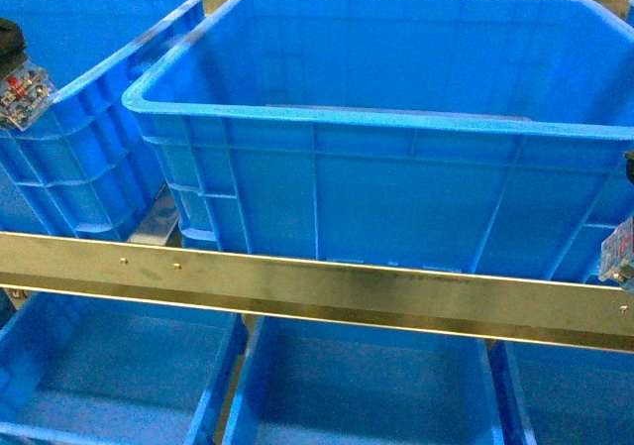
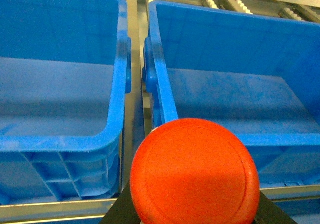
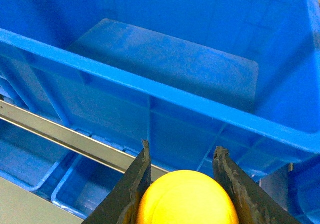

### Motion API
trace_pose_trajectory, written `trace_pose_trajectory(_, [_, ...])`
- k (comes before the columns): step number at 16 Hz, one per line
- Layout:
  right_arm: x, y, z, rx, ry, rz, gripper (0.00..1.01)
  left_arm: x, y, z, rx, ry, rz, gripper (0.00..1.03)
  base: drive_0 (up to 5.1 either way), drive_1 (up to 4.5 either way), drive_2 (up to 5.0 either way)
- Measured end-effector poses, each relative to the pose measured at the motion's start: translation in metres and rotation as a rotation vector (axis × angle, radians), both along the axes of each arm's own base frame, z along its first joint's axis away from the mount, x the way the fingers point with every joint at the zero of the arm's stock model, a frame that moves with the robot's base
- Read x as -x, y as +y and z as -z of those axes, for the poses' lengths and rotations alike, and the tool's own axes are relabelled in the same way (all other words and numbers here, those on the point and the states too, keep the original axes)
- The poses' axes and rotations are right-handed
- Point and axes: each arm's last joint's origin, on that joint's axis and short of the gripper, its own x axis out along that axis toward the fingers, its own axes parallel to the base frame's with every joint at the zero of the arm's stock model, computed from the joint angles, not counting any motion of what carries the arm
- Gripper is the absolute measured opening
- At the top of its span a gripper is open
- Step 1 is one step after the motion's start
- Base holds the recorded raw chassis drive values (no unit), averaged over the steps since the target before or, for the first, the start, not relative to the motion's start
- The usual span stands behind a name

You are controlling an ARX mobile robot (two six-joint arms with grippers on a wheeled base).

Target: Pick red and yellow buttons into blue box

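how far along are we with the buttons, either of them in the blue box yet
Picking looks done; dropping is not. The red button fills the left wrist view, evidently carried by the left gripper, short of the crates. The right gripper is shut on the yellow button, below the blue box rim. What shows of the box floor is bare. Left: carry both over the rim and release.
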Motion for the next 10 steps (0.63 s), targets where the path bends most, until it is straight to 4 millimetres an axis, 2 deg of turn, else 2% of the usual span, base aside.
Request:
trace_pose_trajectory(1, [0.0003,-0.0001,-0.0011,-0.003,-0.007,-0.001,0.32,0.0007,0.0,-0.0016,0.0,-0.01,0.0,0.24,0.0,3.97,-3.9])
trace_pose_trajectory(8, [0.0002,0.0,-0.0005,-0.001,-0.003,0.0,0.32,0.0002,0.0,-0.0006,0.0,-0.004,-0.001,0.24,0.0,0.0,0.0])
trace_pose_trajectory(10, [0.0002,0.0,-0.0006,-0.002,-0.004,-0.001,0.32,0.0002,0.0,-0.0007,0.0,-0.005,0.0,0.24,0.0,1.21,-1.2])
